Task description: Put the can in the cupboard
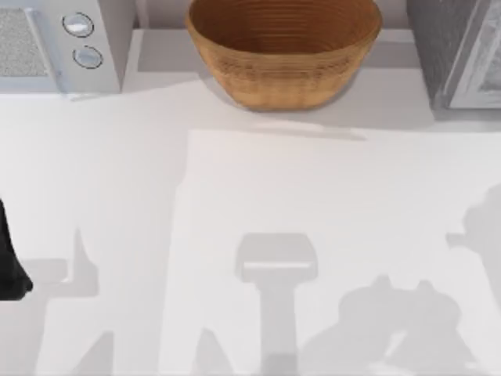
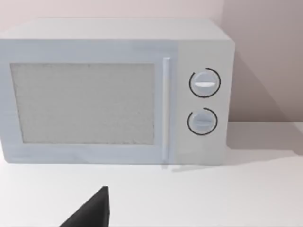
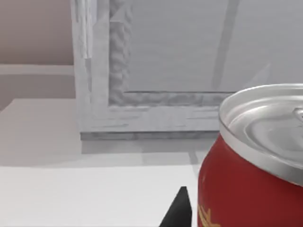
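The can (image 3: 251, 161) sits very close to my right wrist camera: red body, silver-grey top with a raised rim, a trace of yellow marking low on its side. Just beside it a dark fingertip (image 3: 177, 210) of my right pincer rises from below; whether that pincer is grasping the can or released, I cannot tell. Beyond the can stands the cupboard (image 3: 142, 94), pale grey with a framed front, resting on the white bench (image 3: 71, 194); in the top view the cupboard (image 1: 462, 55) occupies the far right corner. The woven basket (image 1: 283, 51) stands at the far middle of the bench, upright, apart from both neighbours. A white microwave (image 1: 59, 39) is in the far left corner (two round dials (image 2: 203, 101) one above the other, beside a vertical door handle, door shut). My left arm (image 1: 9, 262) is parked at the left edge of the bench; one dark fingertip (image 2: 90, 213) of its pincer points toward the microwave, and I cannot tell whether it is clenched or released.
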